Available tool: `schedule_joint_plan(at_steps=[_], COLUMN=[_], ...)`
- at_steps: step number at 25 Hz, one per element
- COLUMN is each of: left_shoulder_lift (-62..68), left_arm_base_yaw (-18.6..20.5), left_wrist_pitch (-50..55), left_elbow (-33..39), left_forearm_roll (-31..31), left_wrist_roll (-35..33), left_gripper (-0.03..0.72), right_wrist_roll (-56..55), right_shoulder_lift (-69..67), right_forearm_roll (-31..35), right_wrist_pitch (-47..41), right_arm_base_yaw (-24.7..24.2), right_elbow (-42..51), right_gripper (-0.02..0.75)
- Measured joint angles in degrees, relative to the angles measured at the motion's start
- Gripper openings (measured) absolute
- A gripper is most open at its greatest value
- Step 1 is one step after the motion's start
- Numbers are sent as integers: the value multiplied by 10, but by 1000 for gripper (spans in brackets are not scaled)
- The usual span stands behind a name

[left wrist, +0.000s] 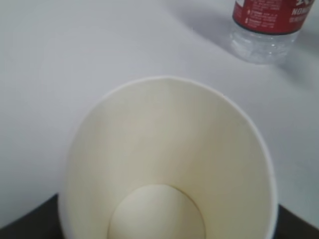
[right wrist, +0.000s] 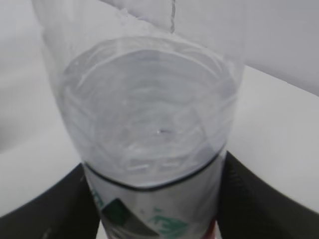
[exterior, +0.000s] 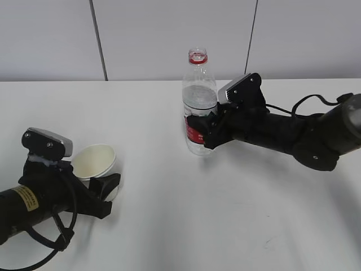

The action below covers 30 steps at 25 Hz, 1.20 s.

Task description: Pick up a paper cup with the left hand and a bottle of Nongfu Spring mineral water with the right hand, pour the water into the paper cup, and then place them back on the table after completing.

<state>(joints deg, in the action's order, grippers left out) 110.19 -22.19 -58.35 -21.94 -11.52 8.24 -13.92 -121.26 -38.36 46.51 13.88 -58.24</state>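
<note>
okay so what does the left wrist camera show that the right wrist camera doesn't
Only the left wrist view shows the paper cup, looking down into its empty inside, with the bottle's red label seen from outside across the table.

Only the right wrist view shows the water inside the clear bottle, up close between the right claw's fingers.

Both show the bottle and the white table.
</note>
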Motion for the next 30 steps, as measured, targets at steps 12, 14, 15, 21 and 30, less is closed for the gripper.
schedule_joint_plan(at_steps=[12,14,15,21,30], left_shoulder_lift=[-128,-136,-137,-137,-153], left_arm_base_yaw=[0,0,0,0,0], left_wrist_pitch=[76,84,89,124,215], left_elbow=[1,1,1,-14,-80], left_forearm_roll=[-59,-95,-111,-191,-287], left_wrist_roll=[43,65,77,152,204], left_gripper=[436,436,436,436,436], right_wrist_roll=[-3,-11,-18,-42,-62], right_shoulder_lift=[98,109,113,139,163], right_forearm_roll=[-55,-78,-88,-168,-238], right_wrist_pitch=[-98,-105,-110,-122,-179], right_arm_base_yaw=[0,0,0,0,0], right_elbow=[3,3,3,3,-13], right_gripper=[450,449,449,449,449])
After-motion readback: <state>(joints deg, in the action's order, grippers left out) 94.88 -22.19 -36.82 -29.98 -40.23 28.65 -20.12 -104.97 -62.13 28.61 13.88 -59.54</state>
